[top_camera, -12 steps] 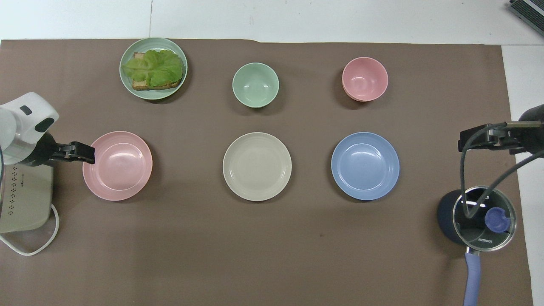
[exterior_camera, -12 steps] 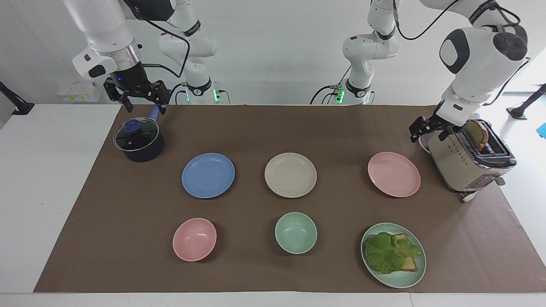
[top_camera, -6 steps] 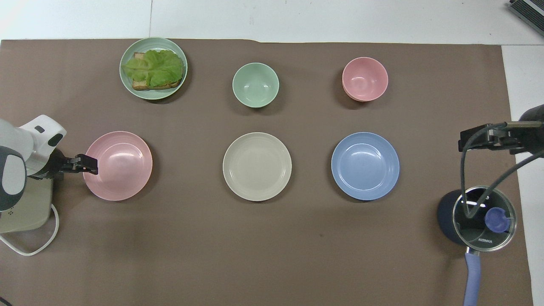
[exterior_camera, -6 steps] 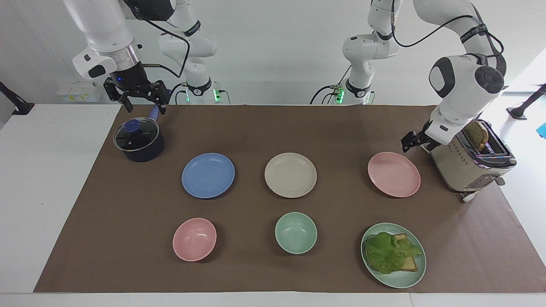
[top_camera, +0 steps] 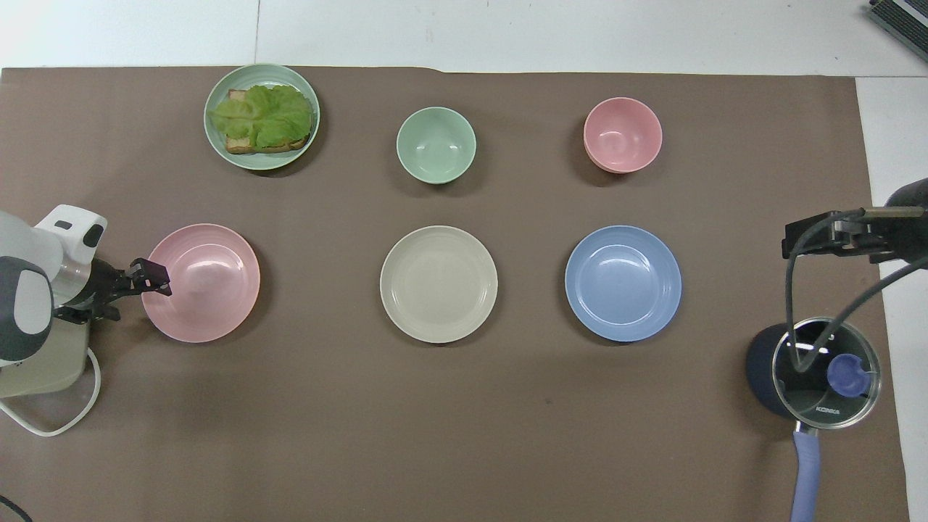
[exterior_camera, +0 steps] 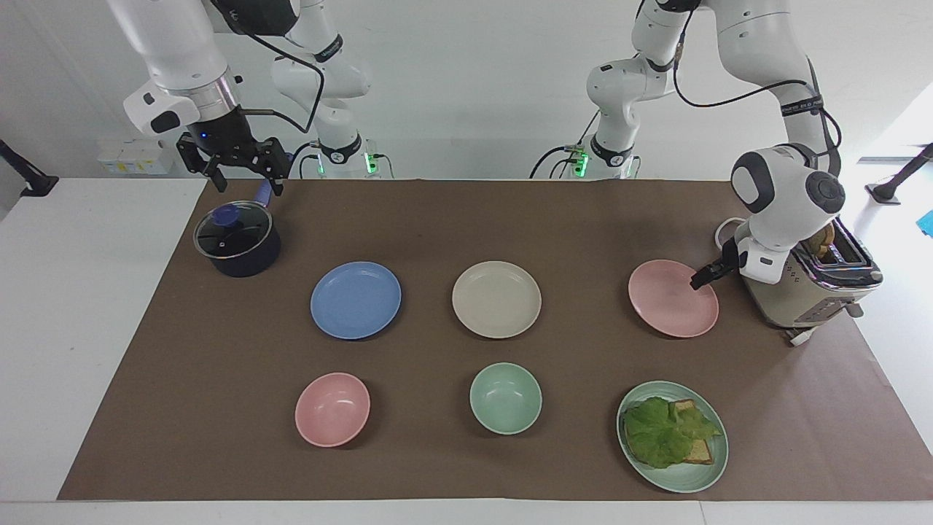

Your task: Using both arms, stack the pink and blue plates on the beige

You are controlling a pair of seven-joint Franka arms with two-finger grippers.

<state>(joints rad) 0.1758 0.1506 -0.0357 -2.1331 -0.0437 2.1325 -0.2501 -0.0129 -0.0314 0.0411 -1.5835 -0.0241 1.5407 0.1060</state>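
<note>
Left gripper (exterior_camera: 705, 278), fingers' gap unreadable, sits at the pink plate's (exterior_camera: 672, 297) 3 o'clock rim in the facing view, presumably to pinch it; beige plate (exterior_camera: 496, 299) lies between pink and blue plate (exterior_camera: 356, 300); right gripper (exterior_camera: 235, 162) waits wide open over the mat beside the pot (exterior_camera: 237, 240).

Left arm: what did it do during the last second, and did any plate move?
The left hand came down from beside the toaster to the rim of the pink plate; whether it grips yet cannot be told. The pink plate, beige plate and blue plate did not move. The right hand waited, open, over the mat beside the pot.
</note>
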